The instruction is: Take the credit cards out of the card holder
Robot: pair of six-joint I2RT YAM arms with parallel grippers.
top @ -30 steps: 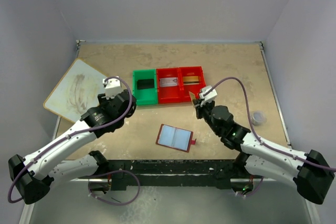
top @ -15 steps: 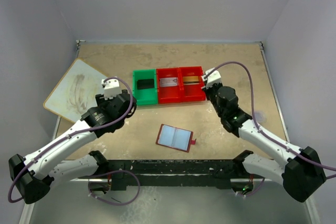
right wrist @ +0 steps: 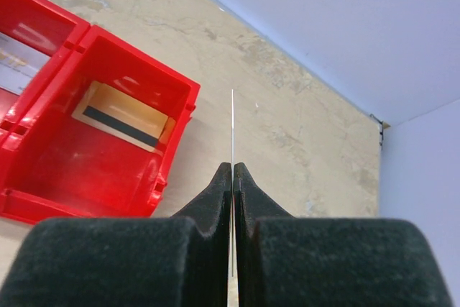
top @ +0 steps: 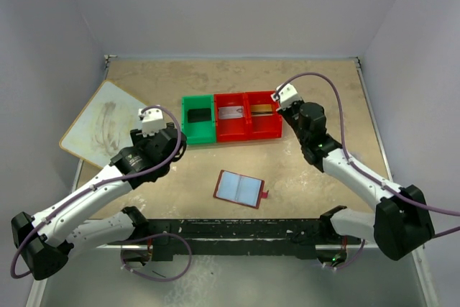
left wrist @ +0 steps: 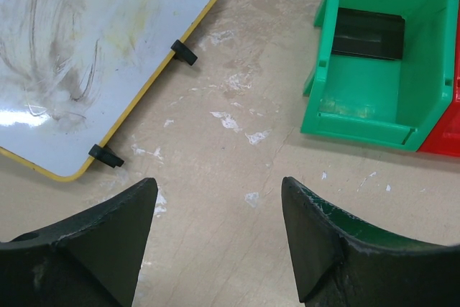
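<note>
Right hand (right wrist: 232, 169) pinches a thin card (right wrist: 232, 121) edge-on beside the red bin (right wrist: 173, 154); left hand (left wrist: 219, 193) spread.

arms (top: 86, 195): white links, black joints | cables (top: 316, 77): purple | end effectors (left wrist: 219, 188): black, wedge fingers (left wrist: 93, 235)

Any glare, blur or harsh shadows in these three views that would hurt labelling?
Top external: even, soft light, only faint shadows. Left wrist: glare patches on the white board. Right wrist: the fingers fill the bottom, slightly blurred; the thin card they pinch shows as a hairline.
</note>
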